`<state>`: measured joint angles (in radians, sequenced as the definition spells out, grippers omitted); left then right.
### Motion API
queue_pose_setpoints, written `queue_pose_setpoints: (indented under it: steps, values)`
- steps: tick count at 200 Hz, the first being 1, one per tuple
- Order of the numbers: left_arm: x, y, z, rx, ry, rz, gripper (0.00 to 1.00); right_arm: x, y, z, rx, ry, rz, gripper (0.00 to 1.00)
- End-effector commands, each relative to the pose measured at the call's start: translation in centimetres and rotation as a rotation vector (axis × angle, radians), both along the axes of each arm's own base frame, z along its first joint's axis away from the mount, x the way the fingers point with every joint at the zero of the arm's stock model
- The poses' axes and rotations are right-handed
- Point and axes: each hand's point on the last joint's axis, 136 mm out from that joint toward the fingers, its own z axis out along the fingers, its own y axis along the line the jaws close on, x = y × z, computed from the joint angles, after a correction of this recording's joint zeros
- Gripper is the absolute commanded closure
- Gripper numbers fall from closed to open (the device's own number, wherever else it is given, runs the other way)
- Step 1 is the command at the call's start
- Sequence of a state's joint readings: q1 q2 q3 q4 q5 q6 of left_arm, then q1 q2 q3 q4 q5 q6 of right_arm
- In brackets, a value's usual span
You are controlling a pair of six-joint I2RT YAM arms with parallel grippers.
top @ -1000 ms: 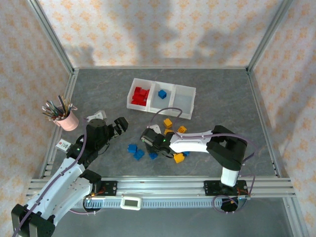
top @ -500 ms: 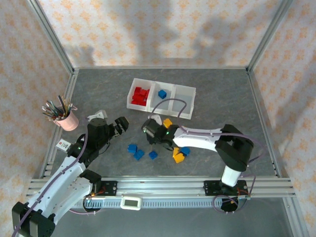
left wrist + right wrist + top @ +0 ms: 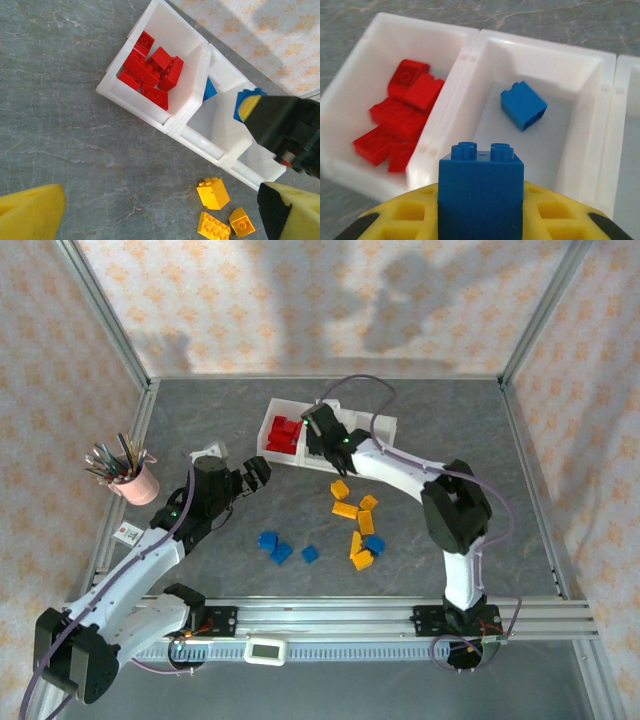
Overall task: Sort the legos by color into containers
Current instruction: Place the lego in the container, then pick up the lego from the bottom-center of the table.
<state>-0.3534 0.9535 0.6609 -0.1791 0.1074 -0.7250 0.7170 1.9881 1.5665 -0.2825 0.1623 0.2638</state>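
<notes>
**Right wrist view: blue brick held over the middle bin**

Right gripper [image 3: 320, 428]: jaws closed on a blue brick [image 3: 481, 182], studs up, pinched between the yellow pads. It hangs over the near wall of the middle bin [image 3: 545, 47]. My read is that a release here would drop the brick in the correct compartment.

Left gripper [image 3: 256, 476]: jaws wide apart with nothing between them, hovering over the table [image 3: 200, 420] between the pink cup [image 3: 135, 482] at the left edge and the bins.

Bins: one joined row toward the far edge of the table, about mid-width.
- Left bin [image 3: 420, 24]: a heap of red bricks [image 3: 400, 120]. No red shows loose on the table, so red looks finished.
- Middle bin: a lone blue piece [image 3: 523, 105] lying tilted.
- Right bin [image 3: 375, 435]: no brick visible, though the arm partly hides it.

Left to do, toward the near edge at mid-width:
- four loose blue bricks [image 3: 282, 553]
- about six yellow-orange bricks [image 3: 345, 509]

Judgement: roughly halfway. Blue has barely begun and yellow has not yet started.
</notes>
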Motion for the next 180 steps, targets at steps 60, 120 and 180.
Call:
queue_pose_setpoints:
  steps: [60,120,180]
  values:
    - [2.6,-1.7,3.3,-0.028,-0.09,-0.05,0.01,3.8,0.2,1.0,-0.071,-0.016,0.031,0.4]
    - [1.0,-1.6,2.7,-0.038,-0.081,-0.08,0.01,-3.5,0.4,2.4,-0.053,-0.004,0.133,0.33]
    - [-1.6,-2.1,0.6,-0.017,-0.014,-0.169,0.01,-12.4,0.1,0.6,-0.043,0.07,0.23,0.28]
